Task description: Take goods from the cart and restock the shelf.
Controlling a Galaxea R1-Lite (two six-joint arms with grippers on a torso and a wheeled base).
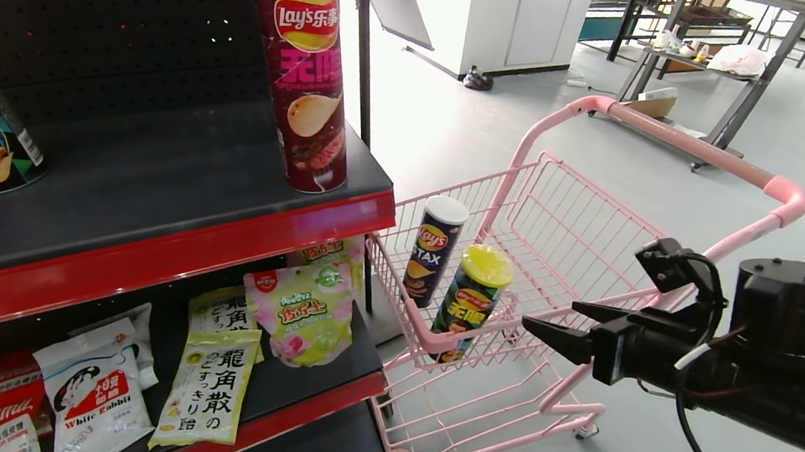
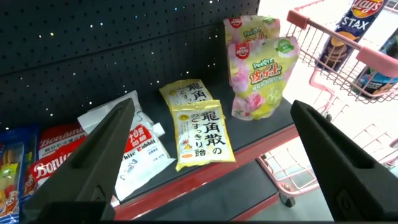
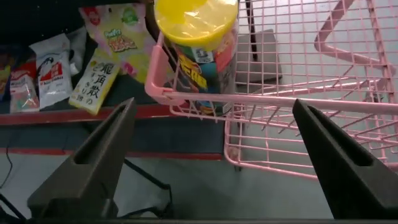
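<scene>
Both left hand (image 2: 211, 104) and right hand (image 3: 214, 103) gape empty; wire of the cart (image 1: 696, 152) partly hides the yellow-lidded can (image 1: 472, 296).

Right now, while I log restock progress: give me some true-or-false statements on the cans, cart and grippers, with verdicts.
1. Two cans stand in the cart: a white-lid can and a yellow-lid can. True.
2. The right gripper grips the yellow-lid can. False: it is open, outside the cart, short of that can.
3. A red can stands upright on the upper shelf. True.
4. The left gripper is shut on a bag. False: it is open and holds nothing, facing the bags on the lower shelf.
</scene>
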